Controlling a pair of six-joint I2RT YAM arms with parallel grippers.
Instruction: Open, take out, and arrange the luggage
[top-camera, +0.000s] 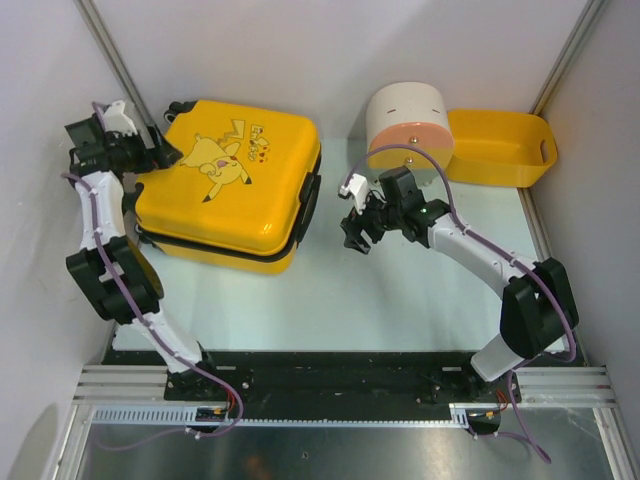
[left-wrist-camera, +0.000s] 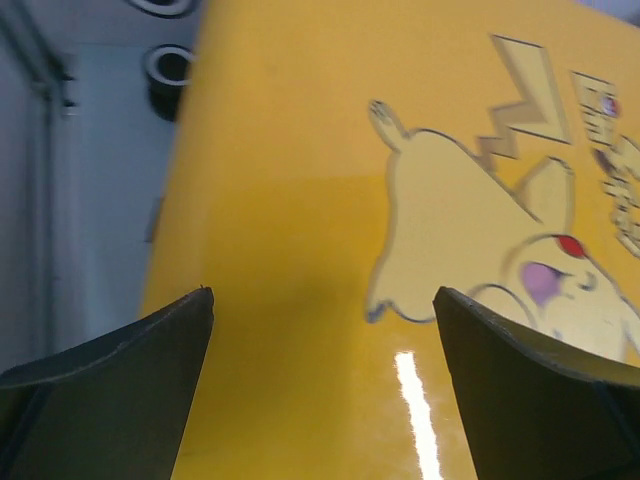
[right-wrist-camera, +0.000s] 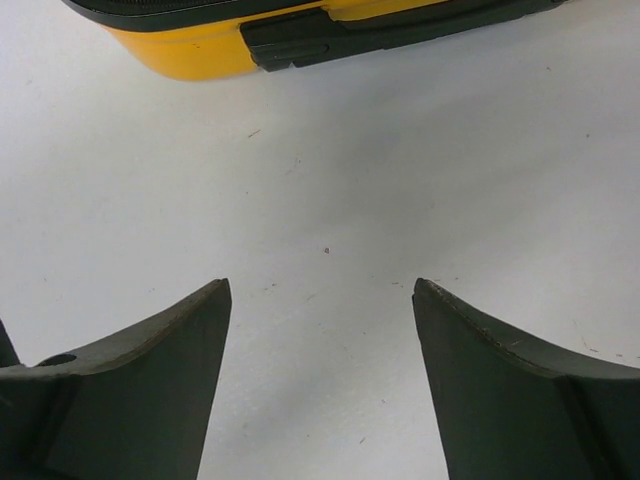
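Luggage (top-camera: 228, 190) lies flat, apparently closed.

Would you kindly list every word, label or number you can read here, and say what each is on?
Lettering on the suitcase lid, beside the cartoon print: too small in the top view, blurred and cut off in the left wrist view; not readable.
Round box, basket: no text visible.

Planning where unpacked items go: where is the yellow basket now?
In the top view, the yellow basket sits at the far right of the table, directly right of the cream-and-pink round box and beyond the right gripper.
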